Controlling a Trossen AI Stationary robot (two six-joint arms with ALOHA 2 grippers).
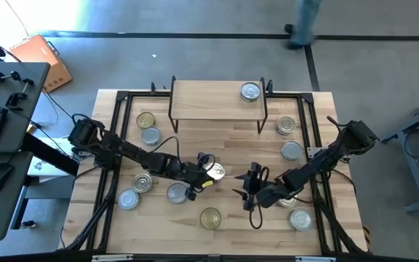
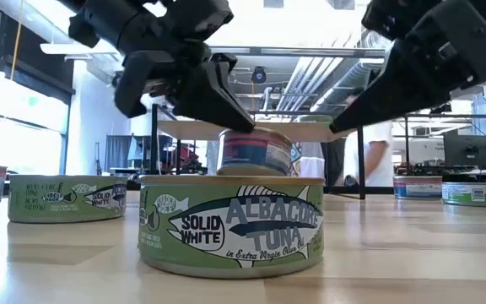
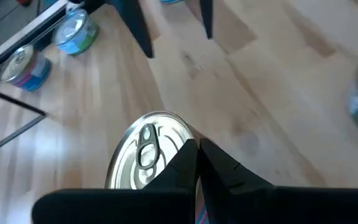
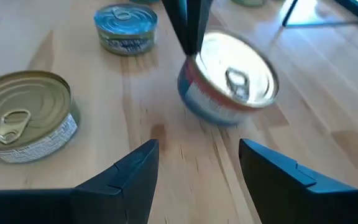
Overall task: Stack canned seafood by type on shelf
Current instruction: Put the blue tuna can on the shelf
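We see the left end effector near the worktop's centre, its fingers pressed together at the rim of a silver pull-ring tin. In the left wrist view the dark tips meet over that tin's lid edge, so the left end effector is closed on the tin. In the low view the tin hangs clear of the wood, behind a green albacore tin standing in the foreground.

The right end effector sits just at 3 o'clock of the held tin, jaws spread and empty. Its wrist view shows both fingers apart, with the held tin ahead of them, a gold-topped tin to one side and a blue tin farther off.

The shelf stands at 12 o'clock on the worktop, carrying one silver tin toward its 3 o'clock end. More tins lie loose: several at 9 o'clock around the left arm, a gold one at 6 o'clock, and others at 3 o'clock beside the right arm.

A person stands in the room behind the shelf.
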